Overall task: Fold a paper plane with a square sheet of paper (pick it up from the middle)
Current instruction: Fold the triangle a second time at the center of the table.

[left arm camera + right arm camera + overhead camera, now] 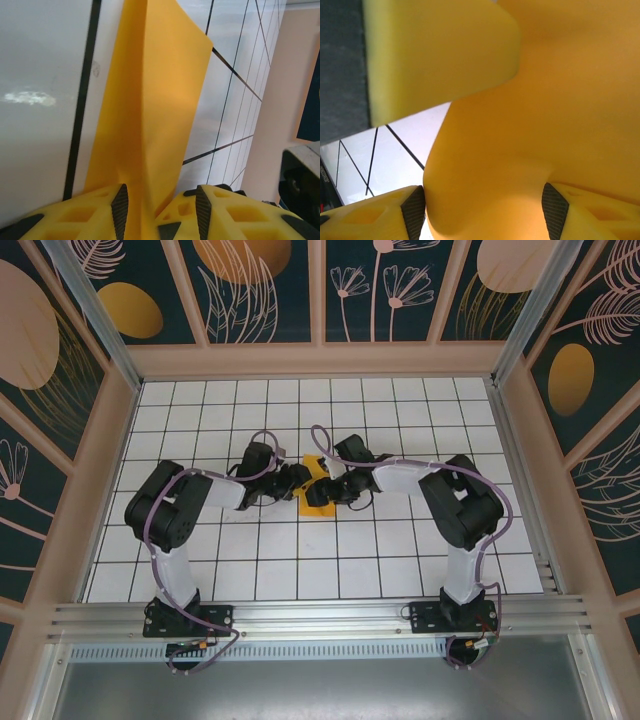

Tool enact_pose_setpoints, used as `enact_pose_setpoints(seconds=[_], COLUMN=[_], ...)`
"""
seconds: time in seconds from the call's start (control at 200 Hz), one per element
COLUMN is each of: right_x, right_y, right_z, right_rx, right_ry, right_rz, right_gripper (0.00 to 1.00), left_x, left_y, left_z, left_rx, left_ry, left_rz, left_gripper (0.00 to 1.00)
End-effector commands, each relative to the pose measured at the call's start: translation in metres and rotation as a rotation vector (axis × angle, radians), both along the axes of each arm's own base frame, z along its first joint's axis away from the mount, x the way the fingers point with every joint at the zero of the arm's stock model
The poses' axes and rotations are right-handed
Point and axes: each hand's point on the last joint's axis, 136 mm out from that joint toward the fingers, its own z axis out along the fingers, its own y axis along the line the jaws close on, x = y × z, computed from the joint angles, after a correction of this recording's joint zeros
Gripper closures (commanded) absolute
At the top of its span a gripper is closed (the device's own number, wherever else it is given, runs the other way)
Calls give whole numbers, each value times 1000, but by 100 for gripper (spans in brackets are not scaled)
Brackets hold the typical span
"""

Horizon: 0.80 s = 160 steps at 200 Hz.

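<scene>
The square sheet of paper (318, 506) is orange-yellow and lies partly folded at the middle of the tiled floor, between both grippers. In the left wrist view the paper (150, 100) rises as a creased ridge running away from my left gripper (161, 192). Its jaws stand apart with the ridge between them, nearer the left pad. My left gripper (300, 483) and right gripper (325, 490) meet tip to tip over the sheet. In the right wrist view a rounded bulge of paper (545, 125) spans the gap of my right gripper (483, 200), whose pads stand wide apart.
A yellow finger of the left gripper (440, 55) hangs close above the paper in the right wrist view. White tiled floor (400, 560) surrounds the sheet. Patterned walls (60, 440) with wooden frames enclose the cell on three sides.
</scene>
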Motion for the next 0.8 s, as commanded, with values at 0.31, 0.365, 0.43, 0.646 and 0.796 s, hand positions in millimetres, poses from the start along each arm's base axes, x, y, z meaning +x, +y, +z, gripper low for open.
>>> enact_pose_setpoints(seconds=[0.31,0.365,0.43,0.646,0.796], right_x=[25,32,42,81,90], right_y=[5,0,-8,-33,-26], right_z=[70,72,69,32,20], right_rx=[138,130,102,-50,-58], right_ry=[-172,-187,-191,-117,-84], right_rz=[-55,-92,-147,-341,-350], right_gripper=[33,36,44,77,82], left_x=[1,1,0,0,0], left_y=[3,3,4,5,5], left_z=[-16,-15,-16,-13,-11], left_rx=[51,54,60,64,63], left_ry=[39,36,37,27,25], left_rz=[15,16,18,16,14], left_gripper=[65,66,67,70,70])
